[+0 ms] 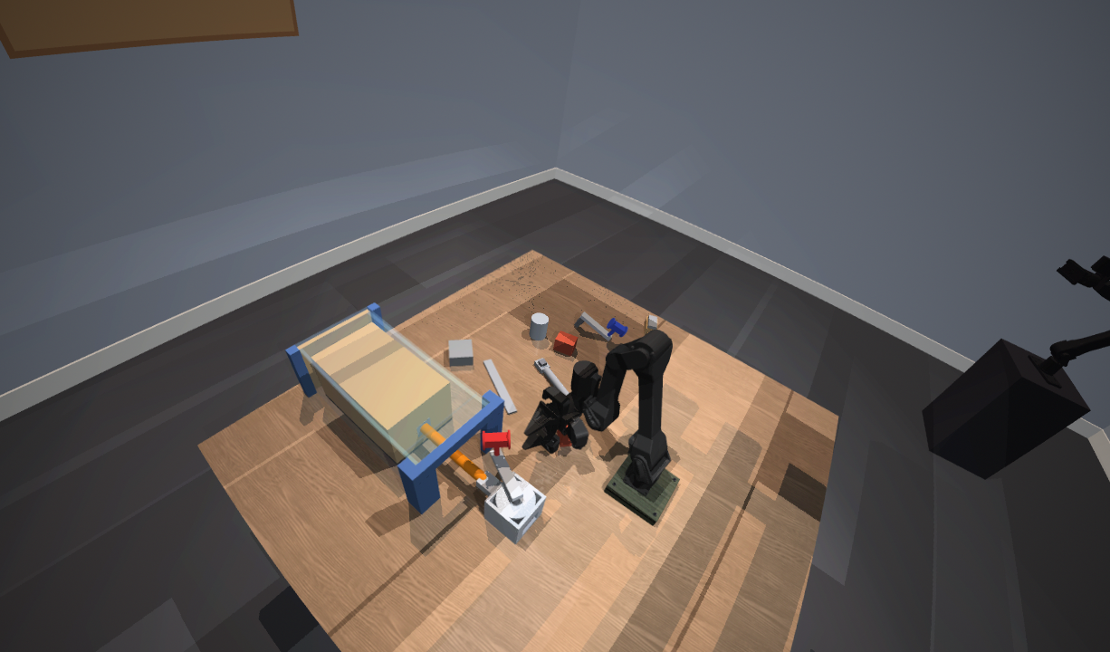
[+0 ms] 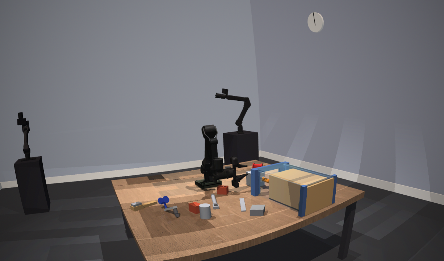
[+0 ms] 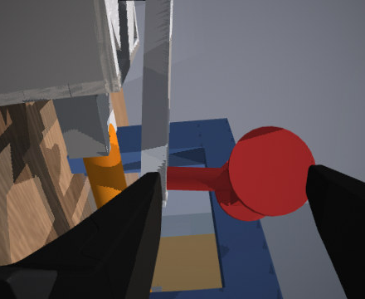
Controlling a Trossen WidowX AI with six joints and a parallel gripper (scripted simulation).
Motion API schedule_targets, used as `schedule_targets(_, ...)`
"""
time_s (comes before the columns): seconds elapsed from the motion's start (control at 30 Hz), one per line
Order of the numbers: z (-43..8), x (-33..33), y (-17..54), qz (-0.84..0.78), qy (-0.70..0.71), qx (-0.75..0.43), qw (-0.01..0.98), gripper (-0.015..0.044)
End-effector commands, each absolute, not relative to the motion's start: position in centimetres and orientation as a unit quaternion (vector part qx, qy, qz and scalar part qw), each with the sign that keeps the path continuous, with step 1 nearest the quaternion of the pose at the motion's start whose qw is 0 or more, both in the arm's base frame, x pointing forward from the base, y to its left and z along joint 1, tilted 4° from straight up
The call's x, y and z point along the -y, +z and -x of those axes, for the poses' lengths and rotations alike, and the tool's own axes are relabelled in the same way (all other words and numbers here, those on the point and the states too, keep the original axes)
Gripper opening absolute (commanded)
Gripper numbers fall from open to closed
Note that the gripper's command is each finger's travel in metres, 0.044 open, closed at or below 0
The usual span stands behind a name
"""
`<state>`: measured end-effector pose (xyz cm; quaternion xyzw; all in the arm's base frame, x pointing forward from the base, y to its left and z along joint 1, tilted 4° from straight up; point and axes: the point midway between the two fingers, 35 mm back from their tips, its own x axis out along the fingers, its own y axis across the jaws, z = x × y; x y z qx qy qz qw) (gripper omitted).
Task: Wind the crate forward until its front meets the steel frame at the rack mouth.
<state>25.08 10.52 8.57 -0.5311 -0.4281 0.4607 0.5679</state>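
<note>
The tan crate (image 1: 380,372) (image 2: 287,185) sits flat in the clear-panelled cubby, with a gap between its front and the blue frame (image 1: 452,434) (image 2: 255,186) (image 3: 246,257) at the mouth. The orange strap (image 1: 454,452) (image 2: 265,179) (image 3: 106,178) runs from it to the winch (image 1: 516,519) (image 3: 37,46). The handle's grey arm (image 1: 503,473) (image 3: 155,95) stands over the winch top and points toward the frame. Its red knob (image 1: 496,440) (image 2: 257,165) (image 3: 274,174) is at the far end. My gripper (image 1: 536,445) (image 2: 246,170) (image 3: 235,181) is open. In the wrist view the knob appears between the fingertips, but contact is not clear.
A red block (image 2: 222,189) lies below my arm. Farther along the bench are a grey tool (image 1: 550,375) (image 2: 214,202), flat bar (image 1: 501,388) (image 2: 242,204), grey block (image 1: 461,352) (image 2: 257,211), grey cylinder (image 1: 539,326) (image 2: 205,211), another red block (image 1: 565,343) (image 2: 194,207) and a blue-knobbed crank (image 1: 617,327) (image 2: 163,200).
</note>
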Motion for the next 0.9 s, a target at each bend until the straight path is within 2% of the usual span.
schedule_targets(0.0, -24.7, -9.8, 8.7, 0.536, 0.454, 0.427, 0.569, 0.024)
schedule_targets(0.57, -24.8, -9.8, 8.8, 0.536, 0.454, 0.427, 0.569, 0.024)
schedule_targets(0.87, -25.8, -9.7, 15.3, 0.536, 0.454, 0.426, 0.571, 0.024)
